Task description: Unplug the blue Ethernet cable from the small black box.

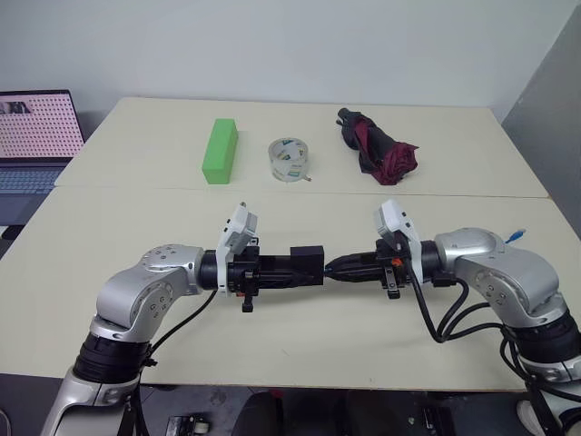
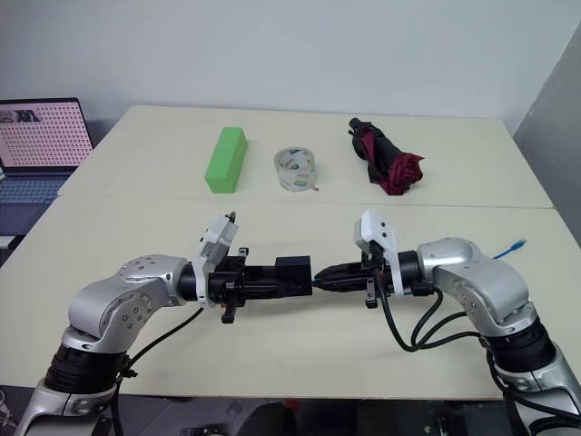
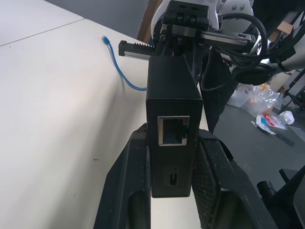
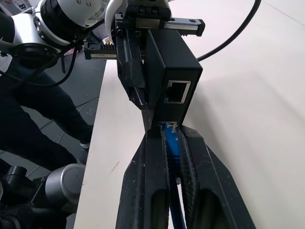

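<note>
I see two cream tables [image 1: 136,209] butted together, grey wall behind; upper frame: one green block [image 1: 220,151], one tape roll [image 1: 290,160], one umbrella [image 1: 377,145]. Left gripper [image 1: 313,263] clamps the small black box [image 1: 307,255]; right gripper [image 4: 167,131] pinches the blue Ethernet cable [image 4: 170,143].

Far across the pale surface [image 1: 136,200]: green block [image 1: 220,151], then clear tape roll [image 1: 290,160] just beside, then folded black-and-maroon umbrella [image 1: 377,147] further along. Open laptop [image 1: 34,136] off the far left edge, screen lit.
</note>
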### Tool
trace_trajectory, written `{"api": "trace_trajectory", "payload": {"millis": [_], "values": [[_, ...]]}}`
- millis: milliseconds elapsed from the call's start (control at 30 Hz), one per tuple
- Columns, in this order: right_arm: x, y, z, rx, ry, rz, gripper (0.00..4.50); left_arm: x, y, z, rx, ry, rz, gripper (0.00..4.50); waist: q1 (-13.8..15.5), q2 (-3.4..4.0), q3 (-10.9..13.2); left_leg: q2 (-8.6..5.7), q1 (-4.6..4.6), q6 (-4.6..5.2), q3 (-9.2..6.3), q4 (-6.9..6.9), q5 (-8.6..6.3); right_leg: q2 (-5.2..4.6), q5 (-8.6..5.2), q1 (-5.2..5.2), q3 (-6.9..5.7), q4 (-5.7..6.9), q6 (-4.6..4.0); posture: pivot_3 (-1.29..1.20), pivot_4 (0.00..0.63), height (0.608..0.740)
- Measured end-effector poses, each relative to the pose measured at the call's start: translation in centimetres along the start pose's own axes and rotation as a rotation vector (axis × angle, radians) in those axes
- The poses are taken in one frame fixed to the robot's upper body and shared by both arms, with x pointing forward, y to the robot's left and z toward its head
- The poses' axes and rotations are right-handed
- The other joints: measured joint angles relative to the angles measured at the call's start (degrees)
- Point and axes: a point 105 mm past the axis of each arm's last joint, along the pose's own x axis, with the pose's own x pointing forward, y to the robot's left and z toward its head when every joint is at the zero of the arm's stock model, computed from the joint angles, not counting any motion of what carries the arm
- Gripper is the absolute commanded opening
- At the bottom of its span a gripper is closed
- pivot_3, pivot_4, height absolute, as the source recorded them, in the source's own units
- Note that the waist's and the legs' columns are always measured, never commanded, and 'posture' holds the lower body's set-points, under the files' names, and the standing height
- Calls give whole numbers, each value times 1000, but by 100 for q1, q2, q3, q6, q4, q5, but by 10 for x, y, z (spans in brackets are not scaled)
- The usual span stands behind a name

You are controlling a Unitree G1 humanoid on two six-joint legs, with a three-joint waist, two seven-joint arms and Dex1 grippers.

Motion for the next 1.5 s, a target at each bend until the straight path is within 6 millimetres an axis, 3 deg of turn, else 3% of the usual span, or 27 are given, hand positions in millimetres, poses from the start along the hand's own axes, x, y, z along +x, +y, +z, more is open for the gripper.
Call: {"api": "trace_trajectory", "payload": {"millis": [567, 733, 1100, 1300, 1433, 1500], "values": [[-4, 3, -4, -30, 39, 43, 29, 4, -5, -3, 30, 24, -32, 768, 1, 0, 0, 0, 0, 0, 0, 0, 0, 0, 0, 0, -1, -1, 0, 0, 150, 740], [-20, -5, -21, 9, 111, -19, 25, -12, 2, -6, 51, 68, 38, 768, 2, 0, 1, 0, 0, 17, 0, 0, -9, 0, 0, 0, 1, -1, 0, 0, 150, 740], [-21, -9, -20, 0, 101, -48, 24, -13, 4, -8, 71, 70, 50, 768, 2, 0, 1, 0, -1, 17, 0, 0, -9, 0, 0, 0, 0, -2, 0, 0, 150, 740], [-46, -68, -42, -43, 149, -375, 24, -19, 13, -17, 94, 102, 125, 768, 4, 1, 2, -1, -1, 10, 4, -1, -6, 0, 0, -4, 3, -2, 0, 0, 150, 740], [-73, -119, -76, -64, 253, -713, 24, -20, 18, -25, 129, 129, 175, 768, -13, 3, 3, 1, -1, -1, 16, -4, 1, 0, 0, -11, 11, 2, 0, 0, 150, 740], [-78, -130, -85, -62, 268, -789, 717, -20, 20, -26, 144, 133, 195, 768, -10, 5, 4, 2, 1, -2, 20, -4, 1, 0, 0, -12, 15, 4, 0, 0, 150, 740]]}}
